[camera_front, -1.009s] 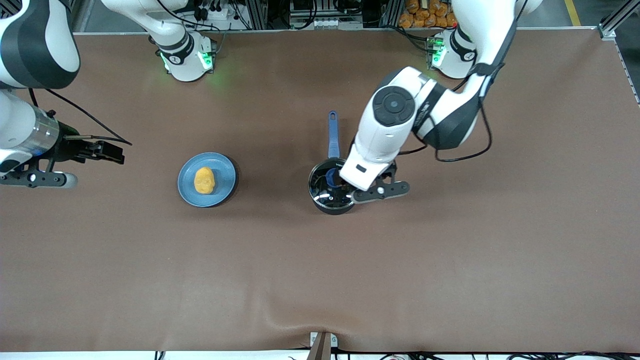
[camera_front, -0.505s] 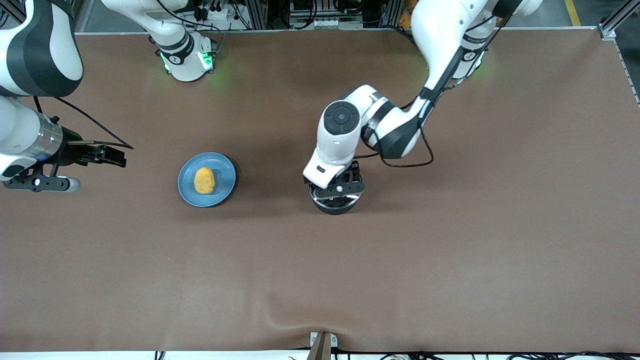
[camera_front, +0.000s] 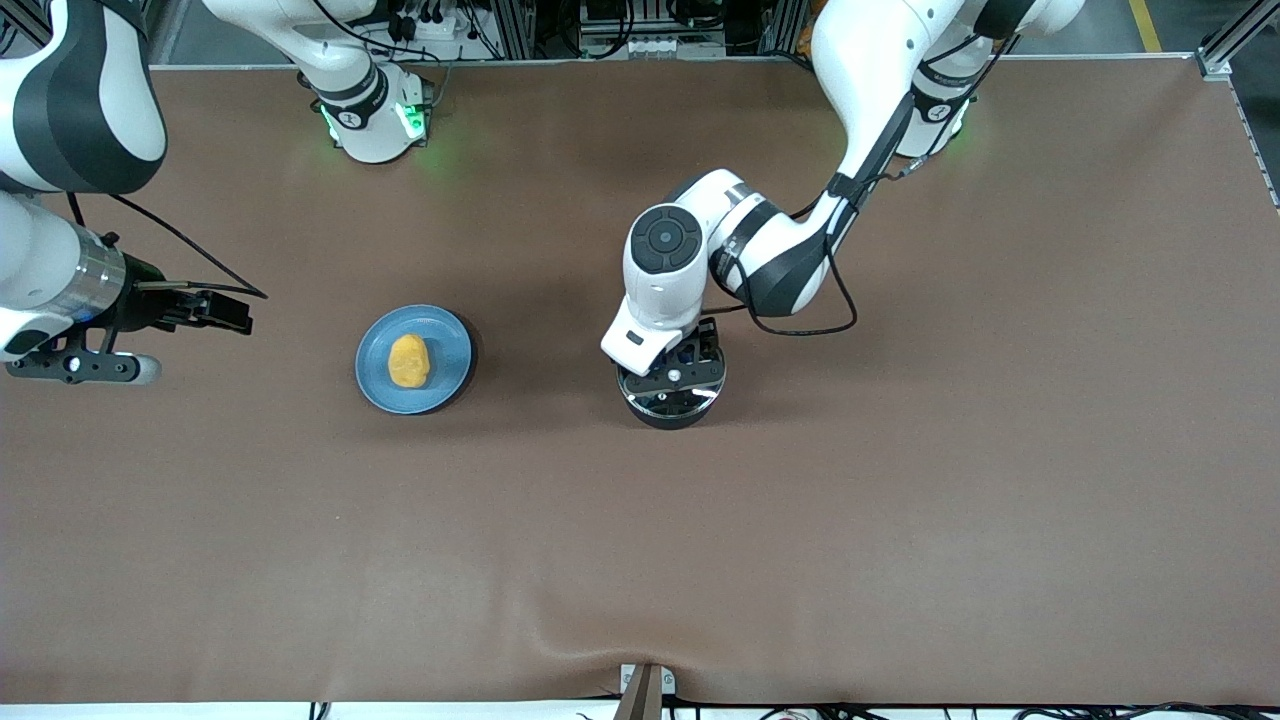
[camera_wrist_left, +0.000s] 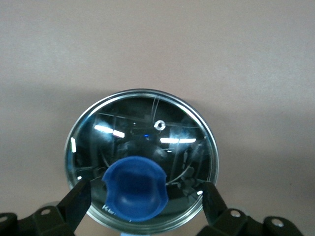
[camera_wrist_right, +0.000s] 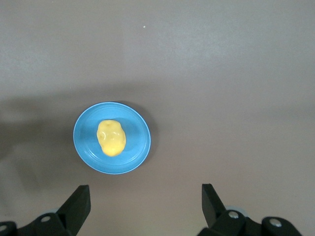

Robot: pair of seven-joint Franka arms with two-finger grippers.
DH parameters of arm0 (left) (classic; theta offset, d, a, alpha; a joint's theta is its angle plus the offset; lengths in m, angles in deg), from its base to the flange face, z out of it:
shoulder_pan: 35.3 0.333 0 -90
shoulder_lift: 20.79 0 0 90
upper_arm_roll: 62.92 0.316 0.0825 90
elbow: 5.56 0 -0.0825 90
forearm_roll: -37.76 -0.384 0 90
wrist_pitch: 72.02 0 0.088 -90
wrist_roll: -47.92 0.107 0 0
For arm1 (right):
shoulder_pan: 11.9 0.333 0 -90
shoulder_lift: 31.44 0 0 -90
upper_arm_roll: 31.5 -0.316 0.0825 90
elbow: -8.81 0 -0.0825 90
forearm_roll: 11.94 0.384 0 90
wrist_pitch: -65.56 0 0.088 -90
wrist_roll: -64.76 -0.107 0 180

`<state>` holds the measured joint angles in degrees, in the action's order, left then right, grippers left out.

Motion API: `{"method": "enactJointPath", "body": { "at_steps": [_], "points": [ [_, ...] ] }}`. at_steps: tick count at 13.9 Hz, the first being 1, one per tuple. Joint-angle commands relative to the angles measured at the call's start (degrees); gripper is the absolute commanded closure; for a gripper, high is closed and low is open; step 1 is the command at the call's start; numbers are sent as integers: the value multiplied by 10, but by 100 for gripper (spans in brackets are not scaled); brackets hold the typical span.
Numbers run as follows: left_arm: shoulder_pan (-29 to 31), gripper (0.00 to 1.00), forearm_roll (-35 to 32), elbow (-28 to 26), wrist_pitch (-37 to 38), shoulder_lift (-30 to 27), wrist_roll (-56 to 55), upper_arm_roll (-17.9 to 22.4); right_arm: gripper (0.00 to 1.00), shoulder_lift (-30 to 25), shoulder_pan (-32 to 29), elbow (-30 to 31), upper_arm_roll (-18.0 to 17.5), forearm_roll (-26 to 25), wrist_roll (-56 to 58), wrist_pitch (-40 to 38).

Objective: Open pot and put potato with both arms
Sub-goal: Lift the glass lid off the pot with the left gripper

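Pot [camera_front: 672,398] sits on the brown worktop [camera_front: 900,500] near mid-table, toward the left arm's end from the plate; glass lid [camera_wrist_left: 142,157] on, blue knob [camera_wrist_left: 135,189] upright at lid centre. Pot's handle hidden under the arm in the front view. Left gripper [camera_front: 678,366] directly over the pot, low above the lid; in the left wrist view its fingers [camera_wrist_left: 74,205] are spread wide, one either side of the knob, gap visible on both sides, not touching it. Whether the fingertips touch the glass cannot be told.

Potato [camera_front: 408,360] lies on the light-blue plate [camera_front: 448,385], roughly centred, plate flat on the worktop well apart from the pot, toward the right arm's end. Same pair shows in the right wrist view: potato [camera_wrist_right: 111,137] on plate [camera_wrist_right: 135,157].

Right gripper [camera_front: 215,308] hangs up in the air over bare worktop at the right arm's end, well apart from the plate, arm waiting. Its fingers [camera_wrist_right: 78,204] stand wide, nothing between them.
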<state>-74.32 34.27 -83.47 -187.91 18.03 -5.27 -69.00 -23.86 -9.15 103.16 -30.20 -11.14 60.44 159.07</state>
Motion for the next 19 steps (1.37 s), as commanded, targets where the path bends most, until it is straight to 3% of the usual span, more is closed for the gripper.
{"method": "enactJointPath", "body": {
  "at_steps": [1, 16, 17, 19],
  "points": [
    [-4, 0, -14, -1, 16, 6, 3, 4, 0, -2, -7, 7, -6, 8, 3, 4],
    [2, 0, -8, -23, -21, 21, 18, 3, 0, 2, -7, 7, -6, 8, 3, 5],
    [2, 14, -8, -23, -21, 21, 18, 2, 0, 4, -7, 7, -6, 8, 3, 5],
    [2, 79, -6, -23, -21, 20, 14, 2, 0, 5, -7, 7, -6, 8, 3, 5]
  ]
}}
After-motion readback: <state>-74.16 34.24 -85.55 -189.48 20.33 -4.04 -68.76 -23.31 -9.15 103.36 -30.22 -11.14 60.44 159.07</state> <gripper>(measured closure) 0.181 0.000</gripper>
